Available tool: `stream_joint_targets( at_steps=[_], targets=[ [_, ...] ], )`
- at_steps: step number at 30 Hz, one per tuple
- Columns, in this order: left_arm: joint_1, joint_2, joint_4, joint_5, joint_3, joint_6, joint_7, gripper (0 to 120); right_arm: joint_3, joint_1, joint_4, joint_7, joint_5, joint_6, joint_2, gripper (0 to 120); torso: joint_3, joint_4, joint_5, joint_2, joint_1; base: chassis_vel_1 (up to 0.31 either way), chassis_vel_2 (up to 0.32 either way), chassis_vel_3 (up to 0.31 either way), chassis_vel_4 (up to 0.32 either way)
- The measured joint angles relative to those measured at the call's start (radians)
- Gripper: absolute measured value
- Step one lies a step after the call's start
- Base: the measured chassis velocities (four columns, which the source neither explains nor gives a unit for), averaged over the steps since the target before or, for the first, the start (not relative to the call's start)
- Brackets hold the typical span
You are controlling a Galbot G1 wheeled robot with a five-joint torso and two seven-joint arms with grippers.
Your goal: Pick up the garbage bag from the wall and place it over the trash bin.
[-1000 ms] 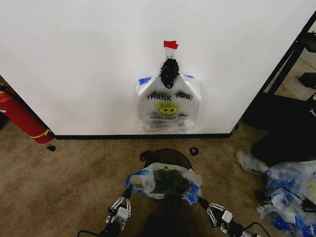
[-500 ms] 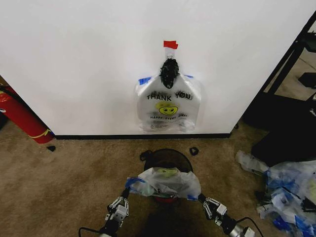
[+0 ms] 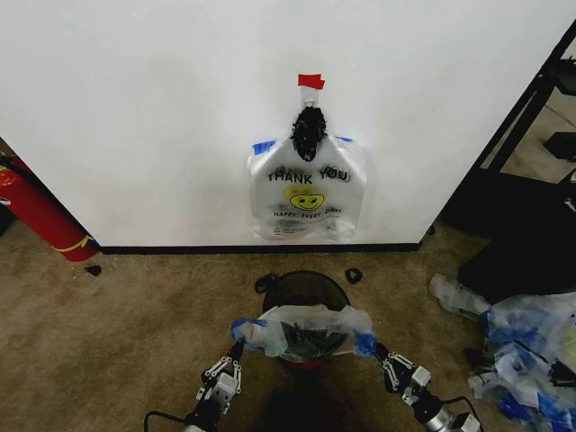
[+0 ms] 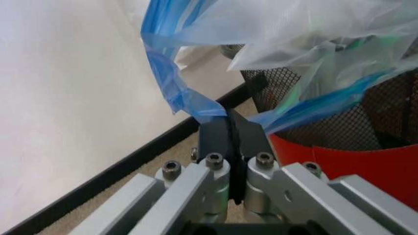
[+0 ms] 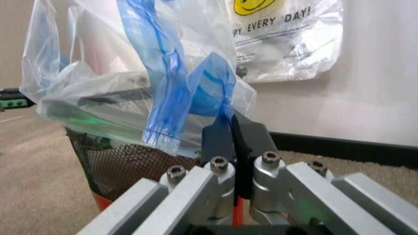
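The garbage bag [image 3: 301,326], thin white plastic with blue handles, is stretched across the near rim of the trash bin [image 3: 304,286], a black mesh basket with a red base. My left gripper [image 3: 237,349] is shut on the bag's left blue handle [image 4: 189,98]. My right gripper [image 3: 373,349] is shut on the right blue handle [image 5: 212,83]. In the left wrist view the left gripper [image 4: 230,125] pinches the blue strip beside the bin's mesh [image 4: 326,127]. In the right wrist view the right gripper [image 5: 230,128] holds its strip above the bin [image 5: 117,166]. The wall [image 3: 135,108] stands behind.
A bundle of same-print bags [image 3: 306,193] hangs on the wall under a black knot and red tape. A red fire extinguisher [image 3: 36,211] leans at the left. A heap of clear and blue plastic [image 3: 522,346] lies on the carpet at the right, by a black rack [image 3: 531,117].
The bag bunched up over the bin, then was drawn out wider again. My right gripper has shifted a little outward to the right; the left has hardly moved.
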Motion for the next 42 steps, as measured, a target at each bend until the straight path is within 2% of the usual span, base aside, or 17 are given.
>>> stream_joint_targets(
  at_steps=[7, 11, 21, 25, 32, 33, 34, 35, 36, 37, 39, 40, 42],
  targets=[
    [-0.014, -0.010, 0.032, -0.017, -0.002, 0.020, 0.005, 0, -0.013, 0.005, -0.016, 0.021, -0.024, 0.000, 0.023, 0, 0.000, 0.0000, 0.0000, 0.000, 0.000, 0.000, 0.000, 0.000, 0.000],
    [-0.016, -0.016, 0.058, -0.019, -0.014, 0.041, 0.004, 0, -0.063, 0.022, -0.029, 0.101, -0.035, -0.015, 0.056, 0, 0.000, 0.0001, 0.0001, 0.000, 0.000, 0.000, 0.000, 0.000, 0.000],
    [0.005, -0.026, 0.034, -0.012, -0.020, 0.047, -0.013, 0, -0.110, 0.023, -0.009, 0.224, -0.022, -0.057, 0.074, 0, 0.000, 0.0001, 0.0001, 0.000, 0.000, 0.000, 0.000, 0.000, 0.000],
    [0.022, -0.020, 0.009, -0.012, -0.019, 0.041, -0.016, 3, -0.093, 0.001, 0.020, 0.200, -0.032, -0.063, 0.058, 2, 0.000, 0.0001, 0.0001, 0.000, 0.000, 0.000, 0.000, 0.000, 0.000],
    [0.088, 0.029, -0.073, 0.001, -0.036, 0.038, 0.018, 32, 0.022, -0.044, 0.068, 0.003, -0.080, -0.051, -0.019, 30, 0.000, 0.0001, 0.0001, 0.000, 0.000, 0.000, 0.000, 0.000, 0.000],
    [0.088, 0.029, -0.073, 0.001, -0.036, 0.038, 0.018, 32, 0.022, -0.044, 0.068, 0.003, -0.080, -0.051, -0.019, 30, 0.000, 0.0001, 0.0001, 0.000, 0.000, 0.000, 0.000, 0.000, 0.000],
    [0.104, 0.044, -0.088, 0.001, -0.049, 0.039, 0.043, 36, 0.046, -0.049, 0.075, -0.036, -0.081, -0.050, -0.031, 36, 0.000, 0.0000, 0.0002, 0.000, 0.000, 0.000, 0.000, 0.000, 0.000],
    [0.110, 0.049, -0.093, 0.001, -0.054, 0.039, 0.053, 38, 0.056, -0.050, 0.077, -0.057, -0.082, -0.051, -0.035, 38, 0.000, 0.0000, 0.0001, 0.000, 0.000, 0.000, 0.000, 0.000, 0.000],
    [0.134, 0.065, -0.108, 0.002, -0.076, 0.037, 0.096, 46, 0.099, -0.055, 0.089, -0.151, -0.083, -0.058, -0.048, 45, 0.000, 0.0001, 0.0000, 0.000, 0.000, 0.000, 0.000, 0.000, 0.000],
    [0.139, 0.069, -0.112, 0.003, -0.082, 0.035, 0.106, 46, 0.109, -0.056, 0.093, -0.175, -0.083, -0.061, -0.050, 46, 0.000, 0.0001, 0.0001, 0.000, 0.000, 0.000, 0.000, 0.000, 0.000],
    [0.172, 0.086, -0.137, 0.015, -0.110, 0.013, 0.154, 58, 0.164, -0.066, 0.124, -0.313, -0.081, -0.094, -0.064, 56, 0.000, 0.0002, 0.0001, 0.000, 0.000, 0.000, 0.000, 0.000, 0.000],
    [0.172, 0.086, -0.137, 0.015, -0.110, 0.013, 0.154, 58, 0.164, -0.066, 0.124, -0.313, -0.081, -0.094, -0.064, 56, 0.000, 0.0002, 0.0001, 0.000, 0.000, 0.000, 0.000, 0.000, 0.000],
    [0.187, 0.091, -0.156, 0.019, -0.123, 0.001, 0.179, 65, 0.189, -0.072, 0.145, -0.383, -0.081, -0.117, -0.069, 64, 0.000, 0.0000, 0.0000, 0.000, 0.000, 0.000, 0.000, 0.000, 0.000]
  ],
)
